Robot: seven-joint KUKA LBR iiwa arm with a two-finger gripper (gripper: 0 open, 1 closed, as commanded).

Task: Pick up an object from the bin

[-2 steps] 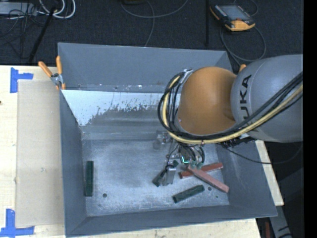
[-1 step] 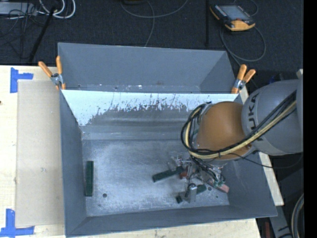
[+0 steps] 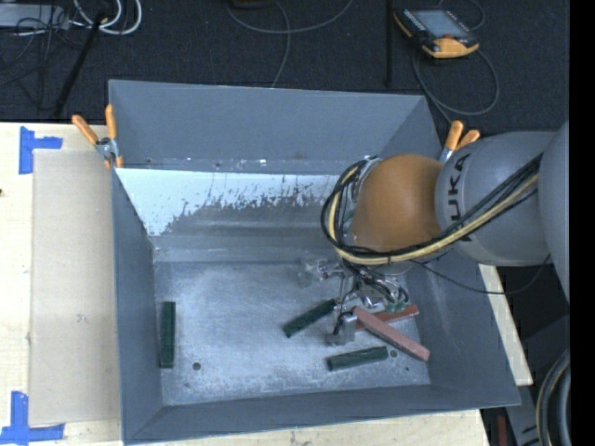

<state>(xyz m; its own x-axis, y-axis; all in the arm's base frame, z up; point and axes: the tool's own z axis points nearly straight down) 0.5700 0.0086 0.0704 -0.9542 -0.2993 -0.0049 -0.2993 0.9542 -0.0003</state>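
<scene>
1. Sticks lie clustered at the right front of the bin (image 3: 260, 137): a slanted dark green stick (image 3: 310, 320), a reddish-brown stick (image 3: 395, 335) and a second green stick (image 3: 357, 360).
2. The hand (image 3: 356, 297) sits low among them. Nothing looks lifted, so I judge the pick not yet done.
3. The orange cover (image 3: 400, 203) and cables (image 3: 339, 221) hide much of the hand. I cannot tell whether it is open or closed.
4. A lone green stick (image 3: 165, 334) lies well apart, at the left.
</scene>
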